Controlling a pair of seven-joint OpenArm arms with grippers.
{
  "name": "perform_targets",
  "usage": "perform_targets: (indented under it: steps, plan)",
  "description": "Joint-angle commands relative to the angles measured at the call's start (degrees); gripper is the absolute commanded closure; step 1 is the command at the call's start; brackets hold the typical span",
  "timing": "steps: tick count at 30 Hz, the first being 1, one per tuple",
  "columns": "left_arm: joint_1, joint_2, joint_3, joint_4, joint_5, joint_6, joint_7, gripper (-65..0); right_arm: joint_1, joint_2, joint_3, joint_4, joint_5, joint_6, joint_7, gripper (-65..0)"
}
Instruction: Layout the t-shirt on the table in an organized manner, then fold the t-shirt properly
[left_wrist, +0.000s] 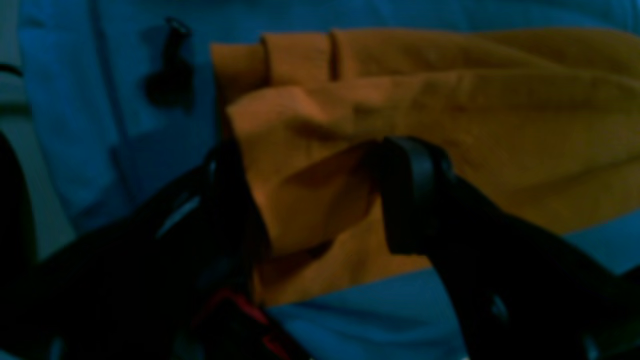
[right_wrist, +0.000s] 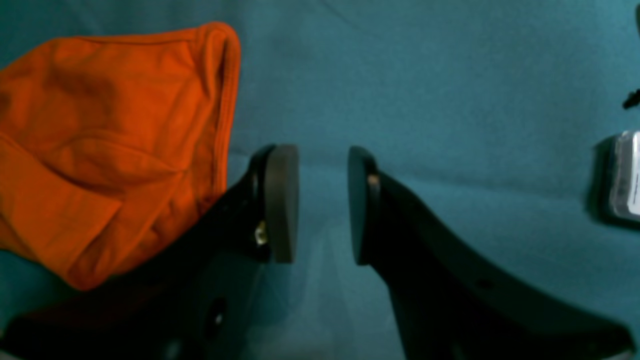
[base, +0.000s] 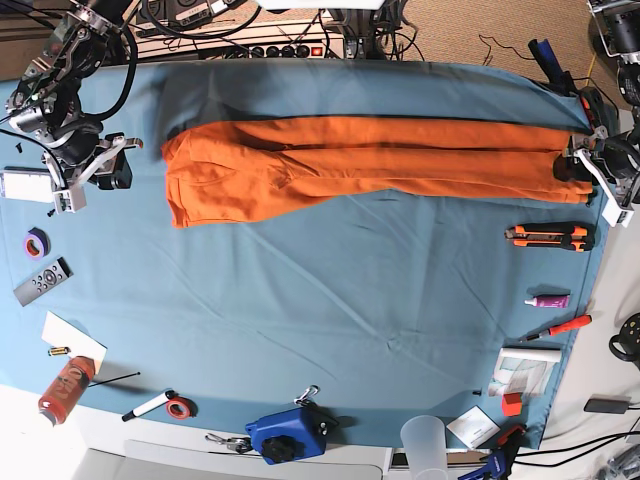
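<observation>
Blue-teal cloth, slightly wrinkled, covers the table (base: 330, 330) edge to edge; small tools sit along its borders. The t-shirt (base: 370, 160), bright orange, lies stretched in a long band across the far half of the table, running from near the right arm's side to the left arm's side, folded lengthwise with several long creases.

Right gripper (right_wrist: 322, 205): hovers over bare cloth just beside the shirt's hemmed end, which bunches up to one side of it. Jaws parted with a clear gap, pads facing each other, nothing between them. In the base view it sits near that end of the shirt but apart from it.

Left gripper (left_wrist: 310, 200): at the opposite end of the shirt, at the table's edge. Wrist view is dark and blurred. Fingers stand wide, with a raised fold of orange fabric between them; whether they press it I cannot tell.

Smaller items along the left arm's side: an orange-and-black utility knife (base: 548, 236), then a small purple tube (base: 548, 300), then a red-handled screwdriver (base: 560, 327). Near the right arm's side: a grey remote (base: 43, 281), a purple tape roll (base: 37, 241).
</observation>
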Motion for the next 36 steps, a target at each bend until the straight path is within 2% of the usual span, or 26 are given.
perform_targets:
  steps: [1,4,7,8,10,12,15,18,27,34,36]
  plan:
    - [1.11,-0.61,0.09,-0.37,4.96,2.34,3.39,-41.1,0.48,0.94,0.44,0.76,0.81,0.06,0.92,-17.5]
    - [2.27,-0.61,0.09,-0.37,5.95,5.99,3.76,-41.0,0.48,0.94,0.44,0.76,0.79,0.06,0.92,-17.5]
    - [3.72,-0.57,0.11,-0.37,3.08,6.71,6.4,-40.5,0.5,0.94,0.44,0.76,0.83,0.06,0.94,-17.5]
    - [4.04,-0.44,0.09,-0.37,1.38,6.69,7.48,-38.1,0.48,0.94,0.44,0.76,0.79,0.06,0.92,-17.5]
    - [4.96,-0.11,0.11,-0.37,-3.13,6.49,9.2,-29.3,0.5,0.94,0.44,0.76,0.81,0.06,0.94,-17.5]
    - [5.57,0.44,0.11,-0.37,-8.0,5.88,10.6,-17.5,0.5,0.94,0.44,0.76,0.81,0.06,0.94,-17.5]
    - [5.6,1.46,0.09,-0.37,-13.68,2.34,10.99,-1.0,0.5,0.96,0.44,0.76,0.81,0.06,0.94,-17.5]
    - [4.5,1.55,0.09,-0.37,-15.04,0.52,11.02,0.0,0.5,0.96,0.44,0.76,0.81,0.06,0.94,-17.5]
    - [-2.99,1.38,-0.57,2.86,-14.97,0.48,11.26,0.0,0.5,0.94,0.44,0.76,0.81,0.06,0.96,-17.5]
    - [-3.82,1.36,-0.57,13.46,-14.93,0.37,11.69,0.0,0.5,0.94,0.44,0.76,0.81,0.06,1.07,-17.5]
    - [-3.45,1.4,-0.55,17.68,-14.95,-0.7,11.69,0.0,0.5,0.92,0.44,0.76,0.81,0.06,1.07,-17.5]
